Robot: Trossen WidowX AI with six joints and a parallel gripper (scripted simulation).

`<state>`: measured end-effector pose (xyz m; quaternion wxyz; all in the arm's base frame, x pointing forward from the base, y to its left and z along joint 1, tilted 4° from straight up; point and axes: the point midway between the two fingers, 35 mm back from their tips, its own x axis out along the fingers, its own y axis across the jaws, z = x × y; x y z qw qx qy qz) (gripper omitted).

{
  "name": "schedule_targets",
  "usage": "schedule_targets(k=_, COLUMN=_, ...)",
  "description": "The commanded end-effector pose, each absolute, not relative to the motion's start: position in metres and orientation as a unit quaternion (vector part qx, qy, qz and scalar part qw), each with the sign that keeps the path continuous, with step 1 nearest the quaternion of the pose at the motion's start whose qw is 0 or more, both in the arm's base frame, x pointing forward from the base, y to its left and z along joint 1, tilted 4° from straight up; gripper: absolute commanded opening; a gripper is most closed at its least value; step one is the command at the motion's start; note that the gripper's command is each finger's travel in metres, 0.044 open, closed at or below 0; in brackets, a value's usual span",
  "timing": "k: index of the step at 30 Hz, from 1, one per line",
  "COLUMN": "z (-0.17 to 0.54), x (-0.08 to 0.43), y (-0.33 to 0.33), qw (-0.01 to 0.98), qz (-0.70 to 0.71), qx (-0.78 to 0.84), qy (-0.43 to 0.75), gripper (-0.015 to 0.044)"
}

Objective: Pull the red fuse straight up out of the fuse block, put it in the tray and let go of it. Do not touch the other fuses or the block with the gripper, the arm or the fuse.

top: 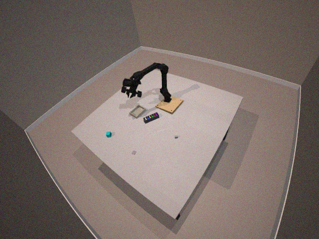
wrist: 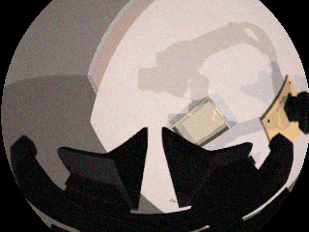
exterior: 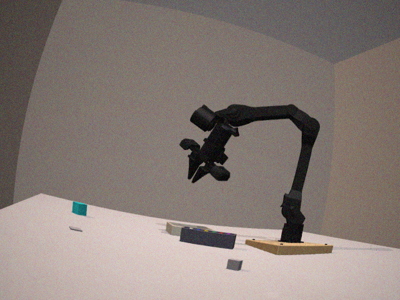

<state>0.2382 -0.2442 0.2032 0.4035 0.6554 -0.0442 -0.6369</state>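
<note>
The red fuse (top: 154,115) (exterior: 221,232) stands in the dark fuse block (top: 152,119) (exterior: 206,239), between the green and the purple fuse. White, blue and yellow fuses stand further along the row. The beige tray (top: 132,115) (exterior: 173,230) (wrist: 215,135) lies beside the block and looks empty. My gripper (top: 129,97) (exterior: 191,180) (wrist: 154,130) hangs high above the table, tilted, with its fingertips a narrow gap apart and nothing between them. It is well clear of the block and the tray. In the wrist view I cannot make out the fuses.
A teal cube (top: 108,134) (exterior: 79,208), a small grey block (top: 176,137) (exterior: 234,264) and a flat grey piece (top: 133,152) (exterior: 75,229) lie on the table. The arm stands on a wooden base (top: 176,106) (exterior: 303,249) (wrist: 277,127) near the fuse block.
</note>
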Motion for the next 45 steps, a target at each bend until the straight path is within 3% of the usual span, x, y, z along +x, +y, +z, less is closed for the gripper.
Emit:
schedule_targets(k=1, z=0.170, x=0.265, y=-0.190, qw=0.390, qz=-0.627, qx=0.673, qy=0.044, gripper=0.0074)
schedule_targets(k=7, z=0.125, x=0.281, y=-0.096, qw=0.361, qz=-0.625, qx=0.668, qy=0.182, gripper=0.0074)
schedule_targets(k=13, z=0.093, x=0.263, y=-0.013, qw=0.331, qz=-0.642, qx=0.628, qy=0.291, gripper=0.0074)
schedule_targets(k=45, z=0.070, x=0.255, y=-0.015, qw=0.331, qz=-0.643, qx=0.626, qy=0.294, gripper=0.0074)
